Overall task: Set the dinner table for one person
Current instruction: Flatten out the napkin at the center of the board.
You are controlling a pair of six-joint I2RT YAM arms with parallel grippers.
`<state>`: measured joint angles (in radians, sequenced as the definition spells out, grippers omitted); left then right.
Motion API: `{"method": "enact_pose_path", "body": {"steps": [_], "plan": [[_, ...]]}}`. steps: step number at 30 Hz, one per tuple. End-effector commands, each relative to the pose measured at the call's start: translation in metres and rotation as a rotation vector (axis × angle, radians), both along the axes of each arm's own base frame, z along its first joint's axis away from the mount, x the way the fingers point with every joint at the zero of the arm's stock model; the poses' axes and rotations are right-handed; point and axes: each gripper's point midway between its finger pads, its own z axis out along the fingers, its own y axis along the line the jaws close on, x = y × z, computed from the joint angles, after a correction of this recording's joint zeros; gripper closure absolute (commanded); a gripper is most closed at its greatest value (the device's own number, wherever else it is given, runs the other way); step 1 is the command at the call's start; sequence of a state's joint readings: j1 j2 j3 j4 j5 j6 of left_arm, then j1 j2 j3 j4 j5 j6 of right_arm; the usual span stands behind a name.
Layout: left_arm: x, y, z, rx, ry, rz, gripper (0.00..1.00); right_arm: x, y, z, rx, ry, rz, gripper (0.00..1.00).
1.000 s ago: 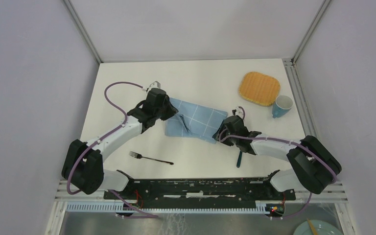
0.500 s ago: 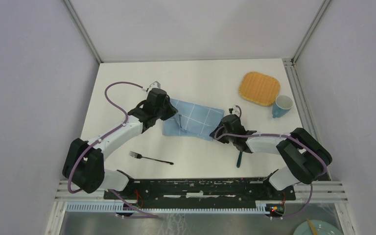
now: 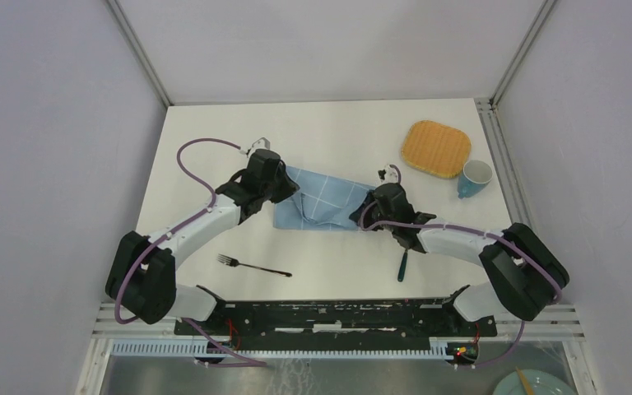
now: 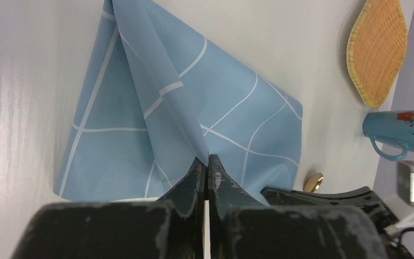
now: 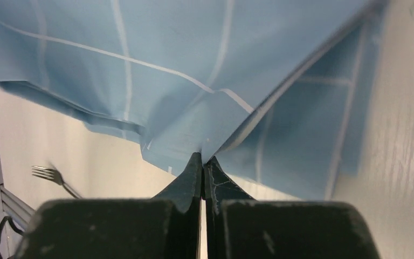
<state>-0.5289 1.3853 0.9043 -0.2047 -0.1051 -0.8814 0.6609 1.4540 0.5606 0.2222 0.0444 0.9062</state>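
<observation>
A blue checked cloth lies rumpled on the white dinner table, lifted between both grippers. My left gripper is shut on a raised fold of the cloth, its tips pinching the crease. My right gripper is shut on the cloth's near right edge, and the fabric rises from its tips. A black fork lies near the front, left of centre. A teal-handled utensil lies under the right forearm.
An orange woven mat sits at the back right with a blue mug beside it. In the left wrist view the mug and mat are at the right. The fork shows low left in the right wrist view.
My right gripper has gone from open to shut on the cloth's edge and moved up and left with it. The cloth's right side has drawn in. The left arm has held still.
</observation>
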Motion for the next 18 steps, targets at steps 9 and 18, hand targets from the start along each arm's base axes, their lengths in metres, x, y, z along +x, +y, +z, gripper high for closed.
{"method": "enact_pose_path", "body": {"steps": [9,18], "plan": [[0.013,-0.008,0.01,-0.027,-0.05,0.001,0.98,0.047,0.019,0.102,-0.01,-0.25,0.06,1.0],[0.021,-0.005,0.018,-0.027,-0.078,0.037,0.98,0.06,-0.007,0.111,-0.086,-0.291,-0.056,1.0]]}}
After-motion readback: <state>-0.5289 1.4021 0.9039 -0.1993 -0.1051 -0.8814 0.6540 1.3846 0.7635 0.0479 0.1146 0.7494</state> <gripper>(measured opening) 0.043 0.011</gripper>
